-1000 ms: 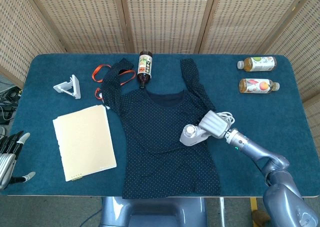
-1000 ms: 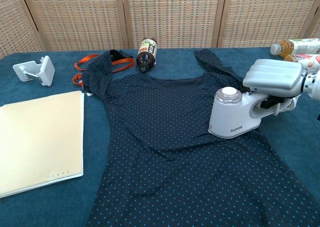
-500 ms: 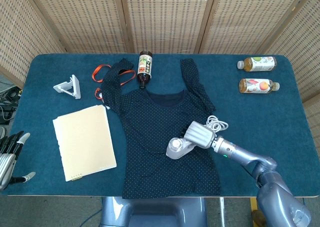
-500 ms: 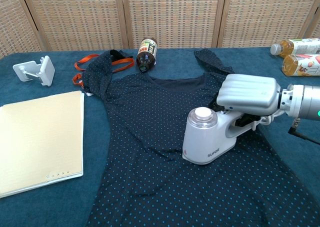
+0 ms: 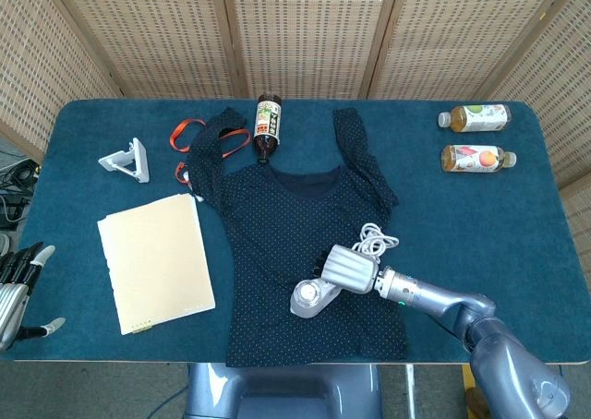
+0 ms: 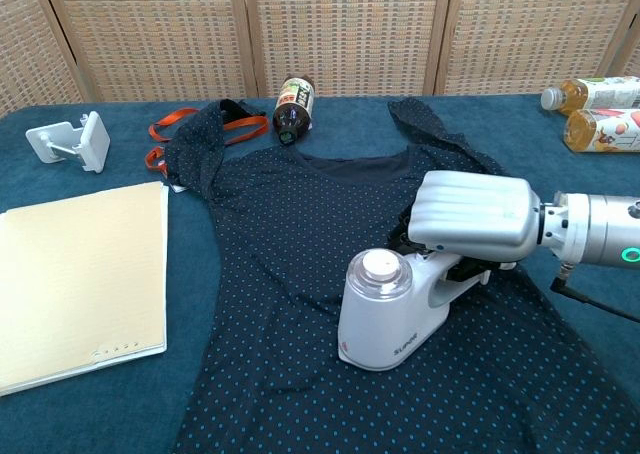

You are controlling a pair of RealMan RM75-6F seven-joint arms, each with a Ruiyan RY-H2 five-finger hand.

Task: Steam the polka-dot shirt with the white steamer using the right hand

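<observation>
The right hand (image 6: 470,216) reaches in low from the table's right side, fingers wrapped around the handle of the white steamer (image 6: 385,309), which stands on the lower front of the polka-dot shirt (image 6: 300,244), base down on the cloth. The steamer's coiled cord (image 5: 374,242) lies just behind the fingers. Beyond them the shirt spreads toward its collar, with a dark bottle (image 6: 293,107) at the neckline. Well left of the fingers lies a cream notebook (image 6: 75,279). The left hand (image 5: 18,285) hangs off the table's near-left edge, fingers apart, holding nothing.
</observation>
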